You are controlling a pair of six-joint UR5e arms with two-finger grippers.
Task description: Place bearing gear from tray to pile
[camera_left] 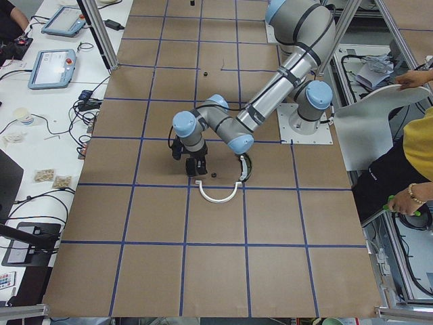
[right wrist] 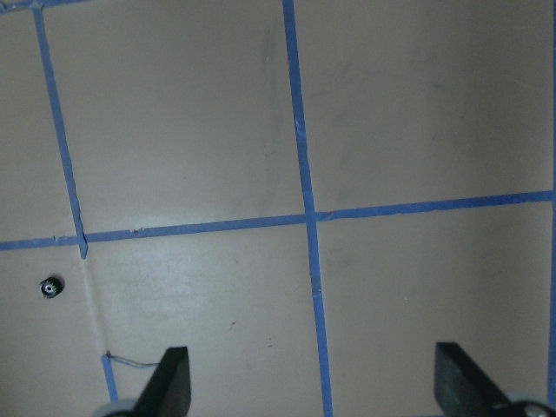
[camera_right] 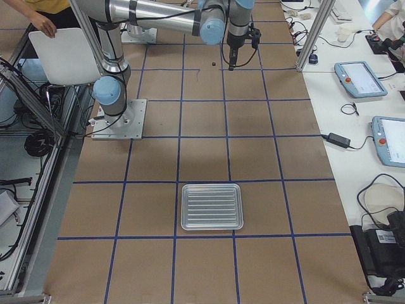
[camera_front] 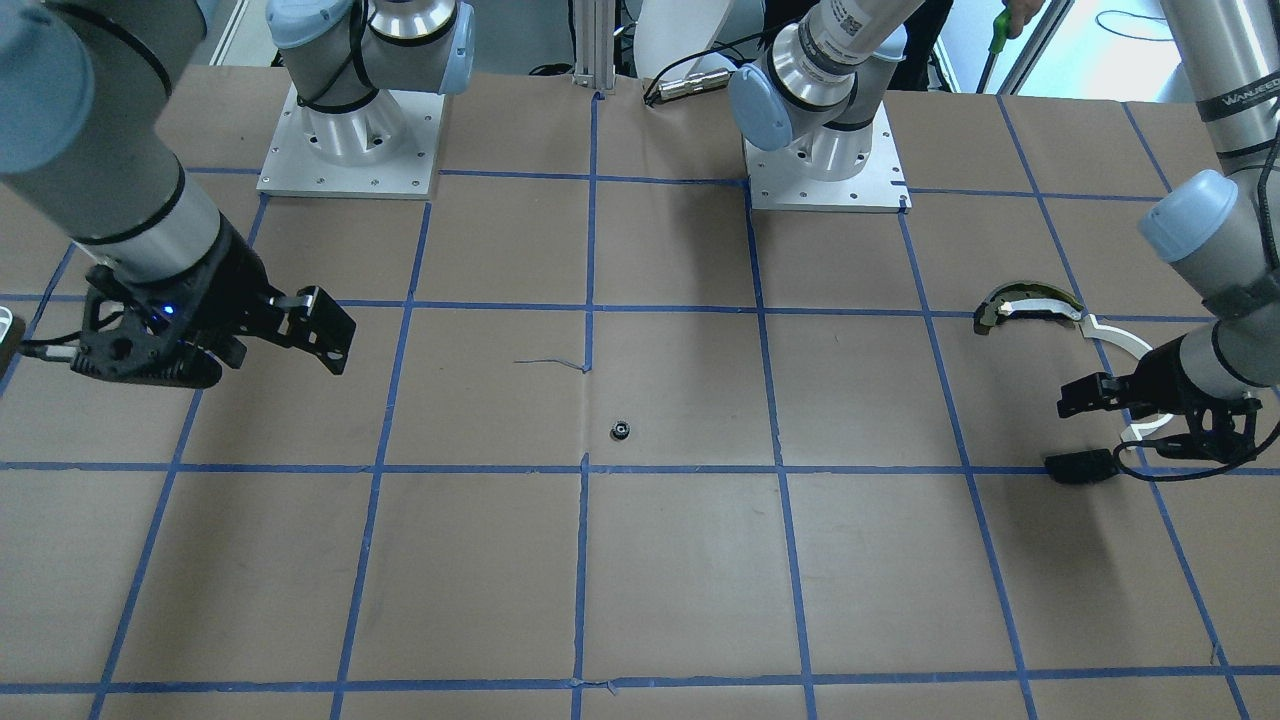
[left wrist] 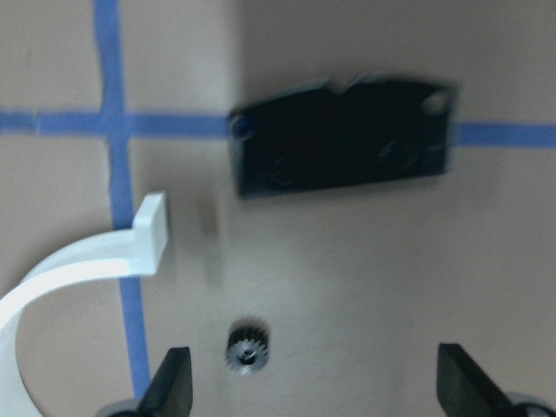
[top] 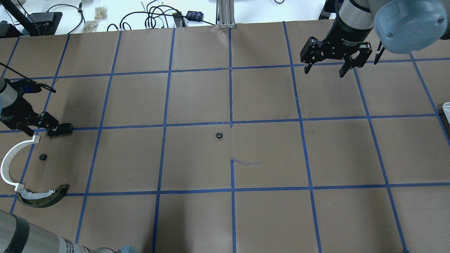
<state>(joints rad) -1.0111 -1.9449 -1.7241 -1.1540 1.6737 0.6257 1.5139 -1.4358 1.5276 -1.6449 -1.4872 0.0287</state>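
Note:
One small black bearing gear [top: 43, 157] lies in the pile, inside the white arc [top: 10, 158]. The dark-and-cream curved piece [top: 42, 197] and the flat black plate [top: 61, 129] lie nearby. My left gripper [top: 37, 126] hovers open and empty over it. In the left wrist view the gear [left wrist: 249, 354] sits just ahead of the open fingertips [left wrist: 174, 387], below the plate [left wrist: 343, 139]. A second gear [top: 219, 135] lies alone mid-table. My right gripper [top: 325, 68] is open and empty, away from it. The metal tray [camera_right: 212, 207] holds nothing.
The table is brown paper with a blue tape grid. The arm bases [camera_front: 350, 150] stand at the robot's edge. Cables and pendants lie beyond the far edge [top: 158, 17]. A person [camera_left: 413, 169] stands beside the robot.

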